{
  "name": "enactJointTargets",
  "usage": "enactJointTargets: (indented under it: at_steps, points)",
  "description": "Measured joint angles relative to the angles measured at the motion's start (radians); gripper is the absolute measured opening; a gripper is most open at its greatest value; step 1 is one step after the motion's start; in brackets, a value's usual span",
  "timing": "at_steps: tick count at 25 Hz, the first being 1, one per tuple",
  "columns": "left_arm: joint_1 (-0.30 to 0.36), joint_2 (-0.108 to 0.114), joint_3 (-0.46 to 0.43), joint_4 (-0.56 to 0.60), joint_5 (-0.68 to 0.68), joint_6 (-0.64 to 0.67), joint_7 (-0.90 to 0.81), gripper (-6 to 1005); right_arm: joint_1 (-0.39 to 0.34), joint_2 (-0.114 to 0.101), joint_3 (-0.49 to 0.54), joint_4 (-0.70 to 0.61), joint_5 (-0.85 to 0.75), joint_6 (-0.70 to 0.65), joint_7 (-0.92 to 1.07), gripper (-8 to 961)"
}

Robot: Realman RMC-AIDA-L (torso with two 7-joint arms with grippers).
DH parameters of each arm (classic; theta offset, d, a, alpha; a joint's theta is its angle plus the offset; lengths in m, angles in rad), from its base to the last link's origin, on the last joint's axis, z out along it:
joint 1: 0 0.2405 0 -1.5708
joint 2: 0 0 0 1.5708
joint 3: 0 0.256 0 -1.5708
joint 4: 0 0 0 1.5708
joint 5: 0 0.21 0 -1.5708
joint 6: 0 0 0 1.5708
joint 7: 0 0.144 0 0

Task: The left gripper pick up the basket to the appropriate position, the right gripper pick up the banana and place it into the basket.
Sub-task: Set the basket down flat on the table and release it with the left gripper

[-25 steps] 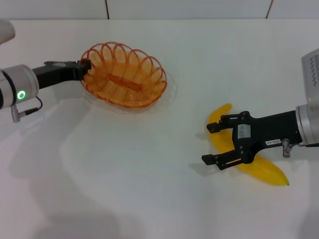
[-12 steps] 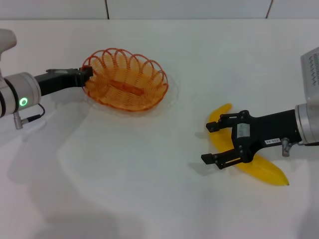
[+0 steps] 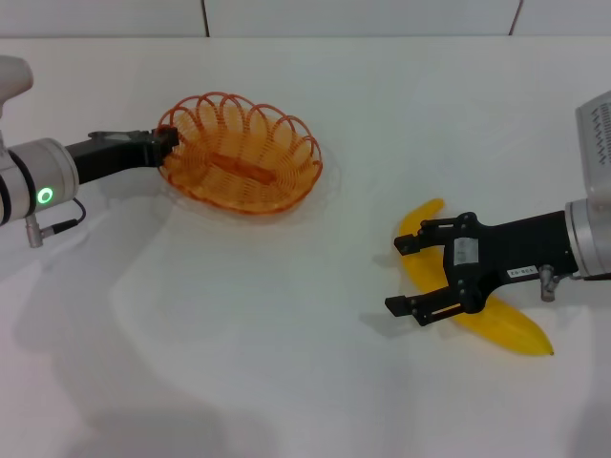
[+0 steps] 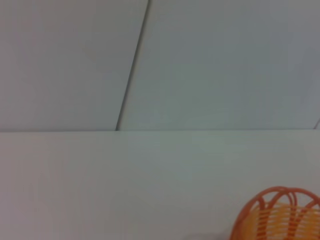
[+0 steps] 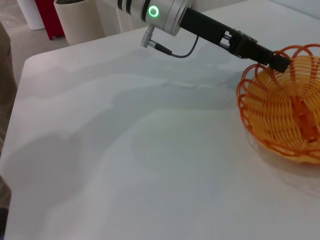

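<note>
Though partly hidden, banana (image 3: 477, 303) under wide right pincer (image 3: 409, 274); left pincer (image 3: 164, 135) gripping basket (image 3: 241, 153) rim.

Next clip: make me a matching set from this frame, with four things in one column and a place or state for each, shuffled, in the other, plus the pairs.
Things:
1. left gripper
2. right gripper
3. banana
4. basket

Place or state:
A. lying on the table beneath an open claw
B. fingers spread, over the yellow fruit
C. orange, held by its rim, nothing inside
D. shut on a looped rim at the basket's left end

Pairs: 1-D, 2-B, 3-A, 4-C
</note>
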Motion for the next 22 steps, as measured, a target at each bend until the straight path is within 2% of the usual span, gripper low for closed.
enactJointTargets:
  at_steps: [5,10,16,22]
  points:
    - [0.008,0.0,0.0,0.0,-0.015,0.0,0.013,92,0.0,0.0,0.0,0.0,0.0,-0.001,0.0,891]
    - [0.01,0.001,0.002,0.0,-0.024,0.0,0.036,307,0.0,0.0,0.0,0.0,0.0,-0.002,0.0,891]
    - [0.012,-0.001,0.003,0.0,-0.037,0.0,0.09,488,0.0,0.0,0.0,0.0,0.0,-0.006,0.001,891]
    - [0.047,-0.004,0.009,-0.004,-0.155,0.029,0.246,688,-0.001,0.0,0.007,-0.004,0.007,-0.029,0.001,891]
